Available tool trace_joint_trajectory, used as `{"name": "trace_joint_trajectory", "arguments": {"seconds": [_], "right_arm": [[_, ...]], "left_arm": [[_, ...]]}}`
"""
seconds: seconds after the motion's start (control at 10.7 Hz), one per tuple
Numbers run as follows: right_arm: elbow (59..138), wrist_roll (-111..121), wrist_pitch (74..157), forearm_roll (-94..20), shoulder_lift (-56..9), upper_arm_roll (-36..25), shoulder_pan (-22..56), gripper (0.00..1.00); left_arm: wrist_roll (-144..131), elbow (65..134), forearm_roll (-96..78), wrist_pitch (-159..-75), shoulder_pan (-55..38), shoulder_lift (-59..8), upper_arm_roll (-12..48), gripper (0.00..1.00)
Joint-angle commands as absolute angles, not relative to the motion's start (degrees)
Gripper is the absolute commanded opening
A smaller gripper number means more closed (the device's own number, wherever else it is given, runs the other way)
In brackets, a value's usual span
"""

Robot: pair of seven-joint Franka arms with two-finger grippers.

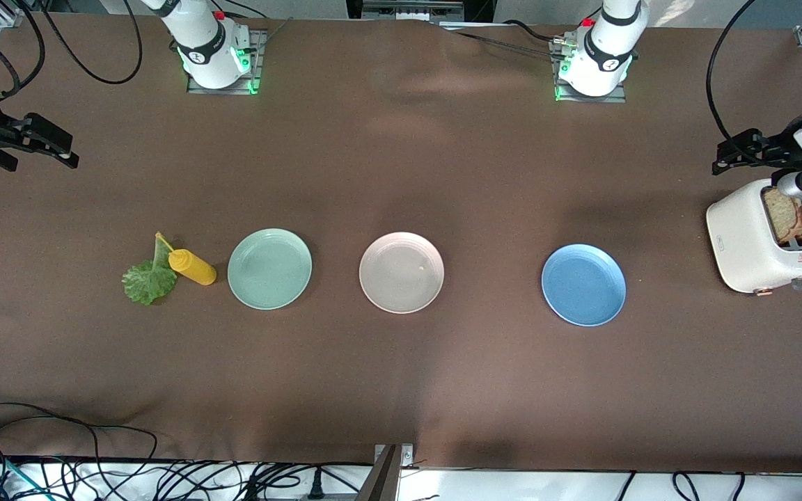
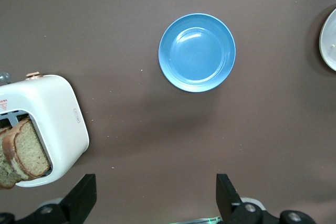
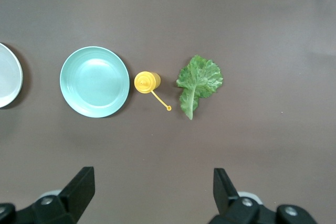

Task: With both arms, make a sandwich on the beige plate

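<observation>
Sitting bare mid-table, beige plate (image 1: 401,272) is between blue plate (image 1: 583,284) and mint-green plate (image 1: 269,268). 2 bread slices (image 1: 796,216) stand in the white toaster (image 1: 756,240) at the left arm's end; lettuce leaf (image 1: 148,277) lies beside the yellow bottle (image 1: 192,266). Left gripper (image 1: 745,154) up beside the toaster, right gripper (image 1: 37,144) over bare table, both spread wide, holding nothing.

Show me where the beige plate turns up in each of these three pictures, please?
Front view: the beige plate sits mid-table, between the mint-green plate and the blue plate.
Left wrist view: only a sliver of it shows at the picture's edge; the blue plate is in full view.
Right wrist view: again a sliver at the edge, beside the mint-green plate.
Shared landmark: the beige plate itself.
</observation>
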State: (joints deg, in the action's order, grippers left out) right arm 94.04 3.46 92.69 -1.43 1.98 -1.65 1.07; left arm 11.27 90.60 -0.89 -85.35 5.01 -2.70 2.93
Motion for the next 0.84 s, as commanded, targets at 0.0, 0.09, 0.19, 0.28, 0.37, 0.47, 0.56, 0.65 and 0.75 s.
{"name": "trace_joint_trajectory", "arguments": {"seconds": [0.0, 0.09, 0.19, 0.28, 0.37, 0.47, 0.56, 0.65, 0.75], "right_arm": [[94.75, 2.72, 92.11, -1.32, 3.16, -1.67, 1.23, 1.00], [94.75, 2.72, 92.02, -1.32, 3.16, -1.76, 1.23, 1.00], [94.22, 2.72, 90.80, -1.41, 2.90, -1.84, 1.06, 1.00], [92.39, 2.72, 90.18, -1.41, 2.12, -2.02, 1.05, 1.00], [92.29, 2.81, 90.09, -1.41, 2.02, -2.02, 1.05, 1.00], [92.29, 2.99, 89.39, -1.32, 2.02, -2.02, 1.05, 1.00], [92.20, 3.42, 89.12, -1.32, 1.93, -2.02, 0.97, 1.00], [91.94, 3.34, 89.56, -1.67, 1.93, -2.98, 0.71, 1.00], [91.41, 3.51, 89.04, -2.28, 1.85, -3.60, 0.88, 1.00]], "left_arm": [[11.87, 90.09, -1.32, -85.60, 5.19, -3.51, 3.08, 1.00], [11.87, 90.09, -1.41, -85.61, 5.10, -3.78, 3.08, 1.00], [11.95, 90.09, -1.32, -85.52, 5.10, -3.78, 3.08, 1.00], [11.95, 90.09, -1.41, -85.52, 5.27, -3.69, 3.08, 1.00], [11.95, 90.17, -1.41, -85.52, 5.27, -3.69, 3.08, 1.00], [11.87, 90.26, -1.41, -85.52, 5.27, -3.78, 3.08, 1.00], [11.87, 90.35, -1.41, -85.52, 5.36, -3.78, 3.08, 1.00], [11.87, 90.26, -1.41, -85.52, 5.36, -3.78, 2.99, 1.00], [11.87, 90.26, -1.41, -85.52, 5.36, -3.78, 3.08, 1.00]]}}
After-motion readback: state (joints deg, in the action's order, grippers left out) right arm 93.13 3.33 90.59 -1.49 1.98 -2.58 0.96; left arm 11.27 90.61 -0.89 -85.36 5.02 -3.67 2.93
